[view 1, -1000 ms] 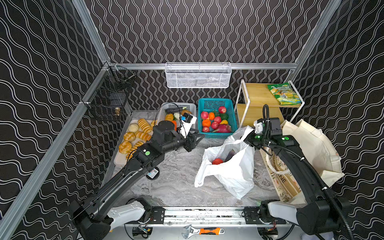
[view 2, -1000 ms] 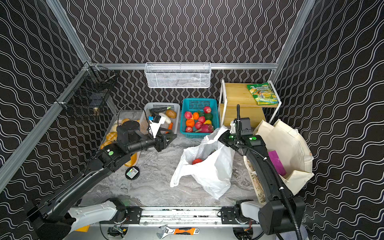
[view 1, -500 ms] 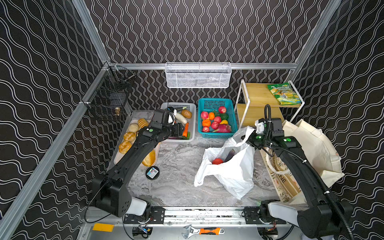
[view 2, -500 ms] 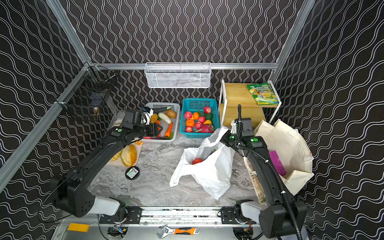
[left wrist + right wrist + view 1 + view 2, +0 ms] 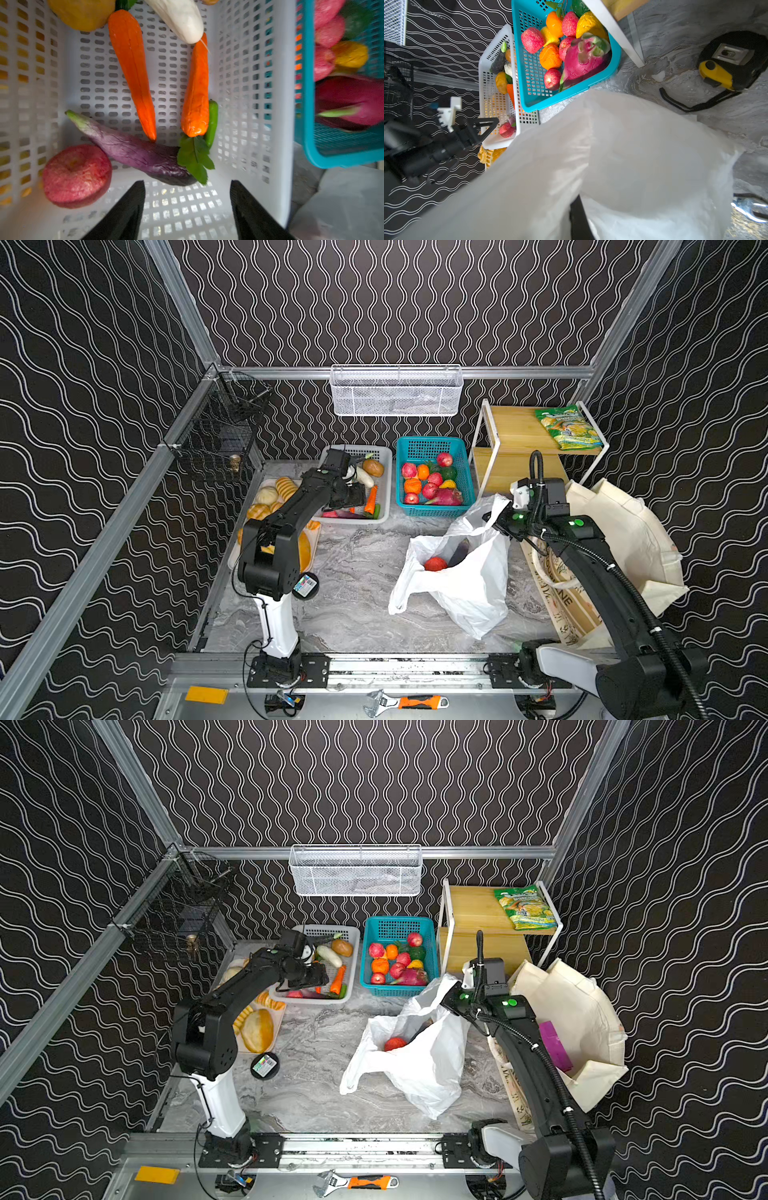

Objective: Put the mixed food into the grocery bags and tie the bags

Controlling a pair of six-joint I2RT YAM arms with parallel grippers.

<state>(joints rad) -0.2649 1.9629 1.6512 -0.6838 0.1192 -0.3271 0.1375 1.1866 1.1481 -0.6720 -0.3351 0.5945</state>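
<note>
Basket floor [image 5: 172, 68] beneath parted left claw [image 5: 187, 182]

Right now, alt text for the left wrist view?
Open left gripper over a white perforated basket, aimed at a purple aubergine. Around it lie a red apple, a long carrot, a shorter carrot, a small green vegetable and a white radish; a teal basket of fruit stands alongside.

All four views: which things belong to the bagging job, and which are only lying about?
Job: white plastic bag, canvas tote, aubergine in the white basket, open left claw, right claw shut on the bag.
Lying about: wrench, tape measure, wall wire basket.
</note>
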